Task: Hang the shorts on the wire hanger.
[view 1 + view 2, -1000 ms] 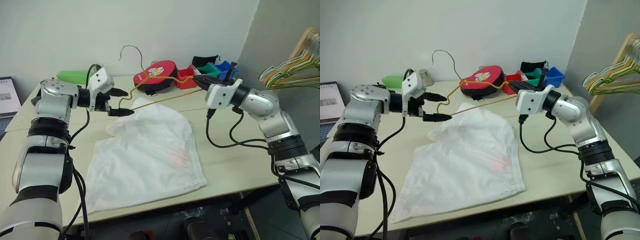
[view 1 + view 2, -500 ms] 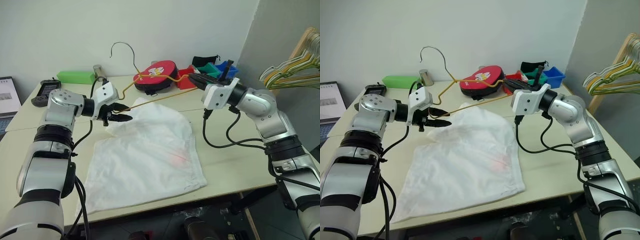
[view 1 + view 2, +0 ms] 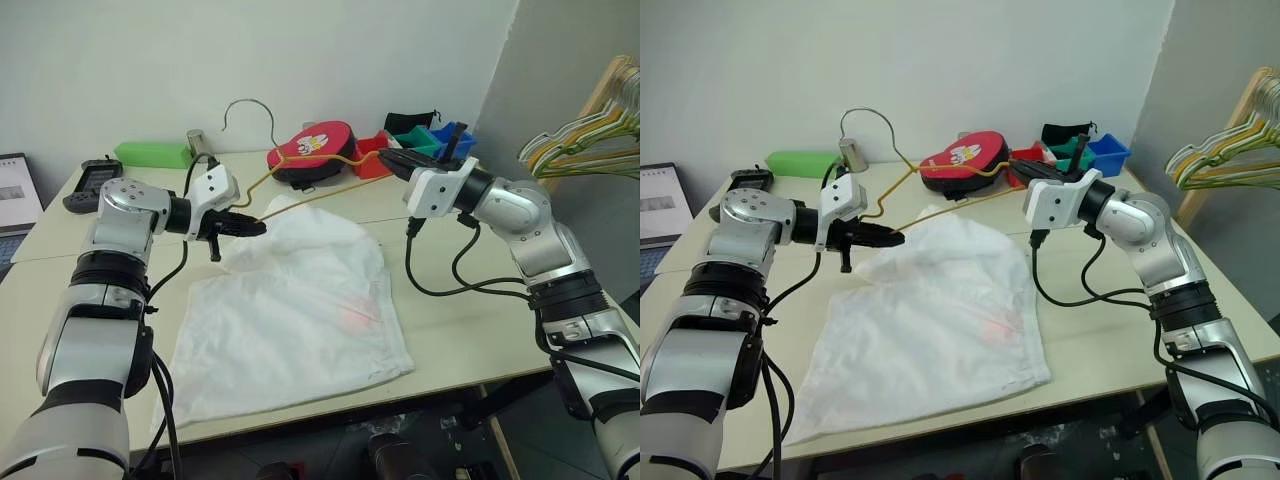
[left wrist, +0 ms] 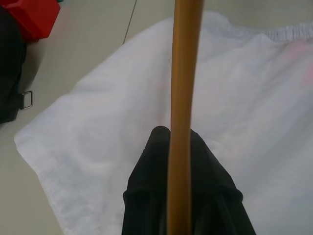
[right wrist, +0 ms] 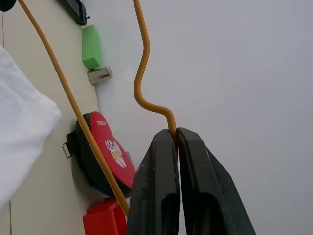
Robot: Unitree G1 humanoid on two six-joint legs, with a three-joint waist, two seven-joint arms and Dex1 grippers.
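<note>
**What you can't make out here**

The wire hanger (image 4: 182,98) is running off both ends of the left wrist view, so its shape isn't showing there. Behind the hanger, the red pouch (image 3: 312,148) is hiding part of the red bin (image 3: 372,160). The laptop (image 3: 18,190) is getting cut off at the frame edge, screen too small to read.

The shorts (image 3: 300,310) are thin, matt, wrinkled white cloth. The wire hanger (image 3: 310,195) looks like smooth yellow-coated metal wire. The table (image 3: 480,320) is matt.
</note>
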